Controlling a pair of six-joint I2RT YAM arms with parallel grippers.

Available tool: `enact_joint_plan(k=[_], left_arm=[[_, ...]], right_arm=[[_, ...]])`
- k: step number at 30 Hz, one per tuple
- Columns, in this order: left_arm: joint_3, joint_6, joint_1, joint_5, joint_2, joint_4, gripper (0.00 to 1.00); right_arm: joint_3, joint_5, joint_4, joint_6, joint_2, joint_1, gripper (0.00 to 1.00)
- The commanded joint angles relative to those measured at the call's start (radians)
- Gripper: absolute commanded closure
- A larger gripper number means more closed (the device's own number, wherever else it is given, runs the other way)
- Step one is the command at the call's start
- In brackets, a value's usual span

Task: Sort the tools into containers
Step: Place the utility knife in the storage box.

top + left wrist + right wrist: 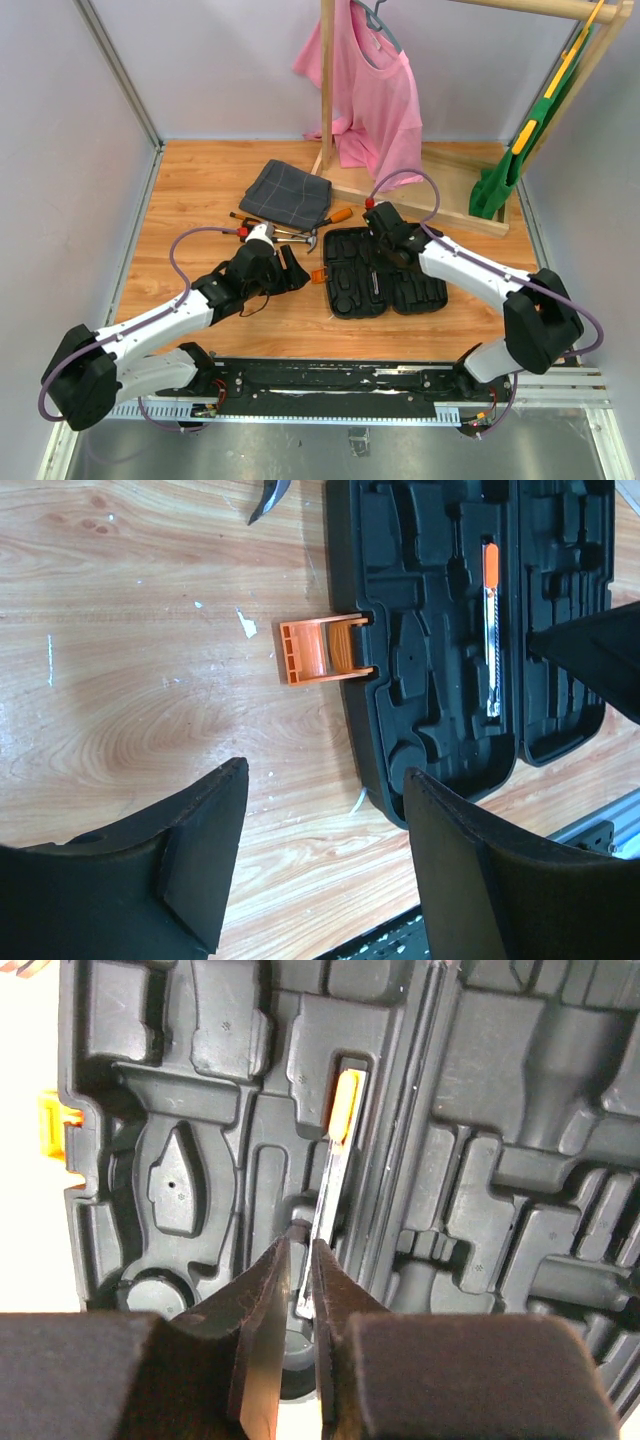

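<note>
The black tool case (345, 292) lies open in the middle of the table, its orange clasp (320, 275) pointing left. One slim utility knife with an orange end rests in a slot of the case (520, 1080). My right gripper (300, 1245) hangs over that slot, its jaws closing over the knife's metal body. More tools (290, 236) lie in a heap behind the case, one with an orange handle (338, 215). My left gripper (325, 810) stands open above bare wood, just left of the case (420, 600) and near the clasp (320, 650), with nothing in it.
A dark grey checked cloth (286, 193) lies behind the tool heap. A wooden rack (327, 80) at the back carries a pink shirt (375, 90) and a green item (510, 165). A dark metal tool tip (268, 500) pokes in at the top of the left wrist view.
</note>
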Motion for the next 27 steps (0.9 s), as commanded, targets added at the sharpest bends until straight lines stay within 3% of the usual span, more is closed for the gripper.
enact_joint_plan(k=[1,8,27], left_arm=[[0.013,-0.009,0.007,0.015,0.006,0.031,0.33],[0.003,-0.018,0.007,0.013,-0.007,0.027,0.33],[0.004,-0.021,0.007,0.024,0.002,0.03,0.33]], right_arm=[[0.061,-0.012,-0.023,-0.053,0.05,-0.012,0.85],[0.118,0.026,-0.074,-0.081,0.139,-0.012,0.88],[0.111,0.037,-0.074,-0.075,0.195,-0.012,0.9]])
